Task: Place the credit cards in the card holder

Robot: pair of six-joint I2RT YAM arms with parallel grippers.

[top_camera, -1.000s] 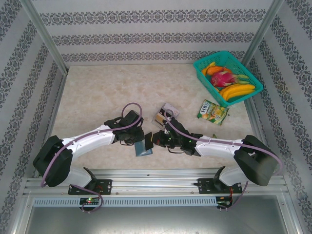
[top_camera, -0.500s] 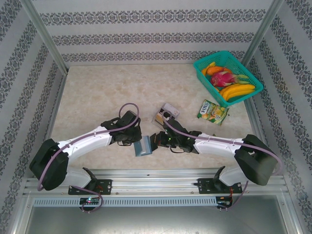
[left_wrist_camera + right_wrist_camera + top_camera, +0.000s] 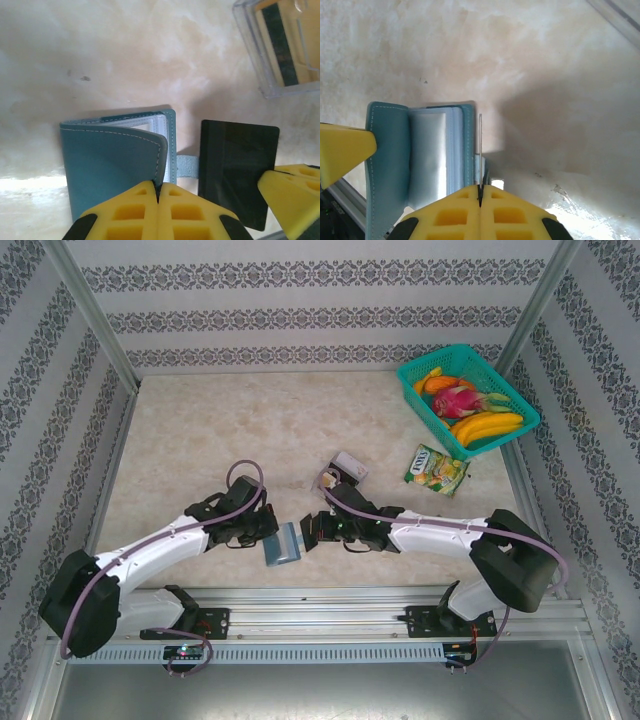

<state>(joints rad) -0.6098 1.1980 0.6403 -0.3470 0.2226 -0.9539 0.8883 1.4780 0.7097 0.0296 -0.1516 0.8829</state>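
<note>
Top external view: low in the middle of the frame, the left gripper [image 3: 266,531] and right gripper [image 3: 312,530] meet over the teal card holder [image 3: 283,544], which sits between them near the bottom edge of the table [image 3: 200,430]. Just above them lies a clear tray [image 3: 346,467]. A snack packet [image 3: 436,469] lies to the right, and a green basket [image 3: 467,400] of fruit fills the upper right corner.

In the left wrist view, the left gripper [image 3: 158,189] is pinched tight on the edge of the card holder's [image 3: 110,155] front cover, which lifts away from the clear sleeves inside. Just right of it a black card [image 3: 235,165] stands with one of the right gripper's yellow fingers [image 3: 290,192] at its lower corner. The clear tray [image 3: 292,90], at the upper right, holds a tan card [image 3: 287,45].

In the right wrist view, the right gripper [image 3: 480,192] is clamped on the black card [image 3: 480,145], seen edge-on as a thin line just right of the opened card holder [image 3: 390,150].
</note>
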